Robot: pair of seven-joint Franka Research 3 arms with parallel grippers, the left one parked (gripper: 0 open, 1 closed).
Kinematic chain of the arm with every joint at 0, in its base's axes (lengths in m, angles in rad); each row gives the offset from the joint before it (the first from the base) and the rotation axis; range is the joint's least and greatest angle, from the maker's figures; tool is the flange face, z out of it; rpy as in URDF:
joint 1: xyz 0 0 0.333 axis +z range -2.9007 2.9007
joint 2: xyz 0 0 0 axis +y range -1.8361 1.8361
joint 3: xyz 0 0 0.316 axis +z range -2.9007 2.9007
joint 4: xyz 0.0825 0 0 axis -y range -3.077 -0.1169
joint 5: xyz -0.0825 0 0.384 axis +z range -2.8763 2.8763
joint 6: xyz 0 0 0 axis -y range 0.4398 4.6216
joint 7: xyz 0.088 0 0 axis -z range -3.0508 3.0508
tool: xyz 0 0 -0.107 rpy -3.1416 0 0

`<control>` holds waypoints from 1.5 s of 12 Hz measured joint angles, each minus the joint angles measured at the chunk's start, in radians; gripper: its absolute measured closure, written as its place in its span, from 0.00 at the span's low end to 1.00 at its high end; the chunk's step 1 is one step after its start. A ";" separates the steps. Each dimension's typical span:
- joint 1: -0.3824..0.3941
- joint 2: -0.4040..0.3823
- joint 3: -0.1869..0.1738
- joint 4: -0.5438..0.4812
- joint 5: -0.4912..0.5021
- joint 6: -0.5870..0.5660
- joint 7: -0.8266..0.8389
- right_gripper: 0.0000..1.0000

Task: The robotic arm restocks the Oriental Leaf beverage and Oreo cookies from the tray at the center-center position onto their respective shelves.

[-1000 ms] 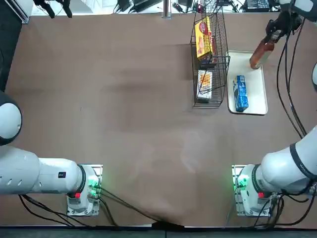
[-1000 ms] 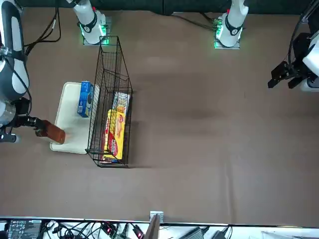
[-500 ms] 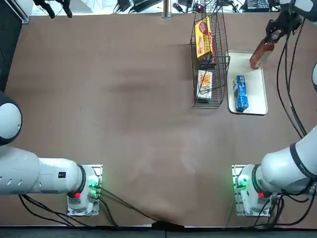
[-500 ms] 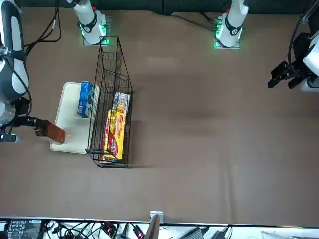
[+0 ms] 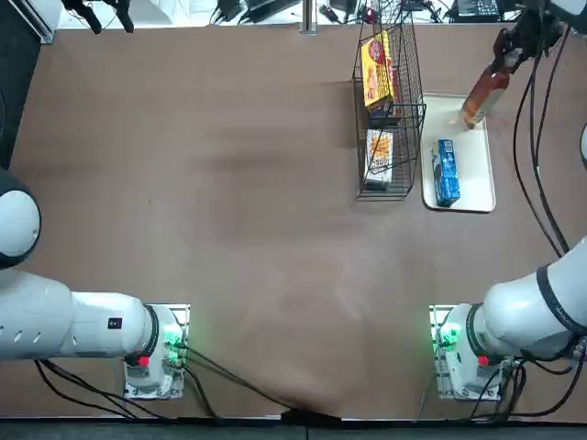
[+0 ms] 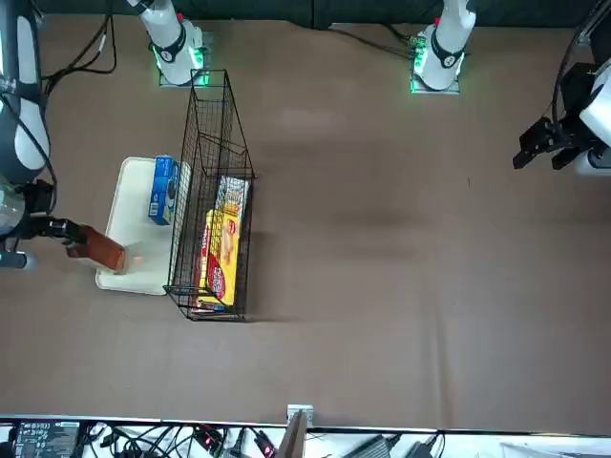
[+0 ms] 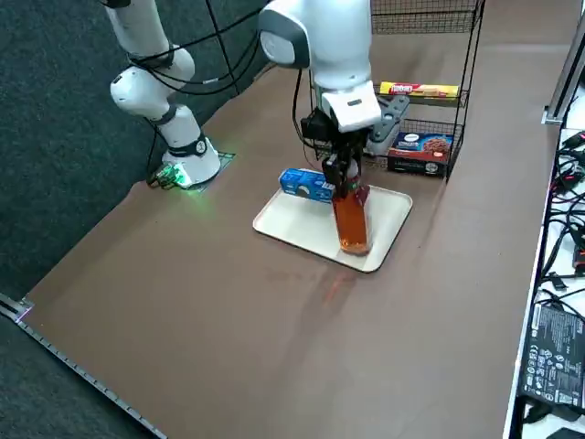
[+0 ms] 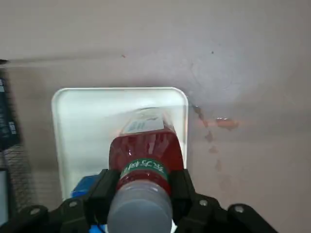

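My right gripper (image 5: pixel 507 48) is shut on the neck of the Oriental Leaf bottle (image 5: pixel 481 97), just under its white cap. The reddish-brown bottle (image 7: pixel 350 218) hangs at a slant over the far end of the cream tray (image 7: pixel 294 222). I cannot tell whether its base touches the tray. In the wrist view the fingers (image 8: pixel 104 187) clamp both sides of the bottle (image 8: pixel 144 151) above the tray (image 8: pixel 85 127). The blue Oreo packet (image 5: pixel 446 171) lies flat on the tray's near half. The black wire rack (image 5: pixel 393 101) stands just beside the tray, on its left in the top view.
A yellow-and-red packet (image 5: pixel 375 70) and a white-and-orange packet (image 5: pixel 379 150) lie in the rack. The arm's black cables (image 5: pixel 536 137) hang past the tray's outer side. The table's far edge with loose cables (image 6: pixel 220 441) is close behind the bottle.
The gripper has moved a little toward the table's far edge with the bottle, which now leans slightly more. The Oreo packet and the tray have stayed put.
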 joint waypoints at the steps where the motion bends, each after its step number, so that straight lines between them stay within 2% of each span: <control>1: 0.000 -0.011 0.001 0.010 0.015 -0.019 0.000 0.42; 7: 0.011 -0.076 0.004 0.054 0.084 -0.108 0.000 0.42; 9: 0.015 -0.104 0.004 0.061 0.147 -0.144 0.000 0.42; 10: 0.016 -0.133 0.005 0.065 0.225 -0.202 0.000 0.42; 12: 0.016 -0.159 0.005 0.067 0.274 -0.272 0.000 0.42; 18: 0.013 -0.240 -0.005 0.070 0.318 -0.429 0.000 0.42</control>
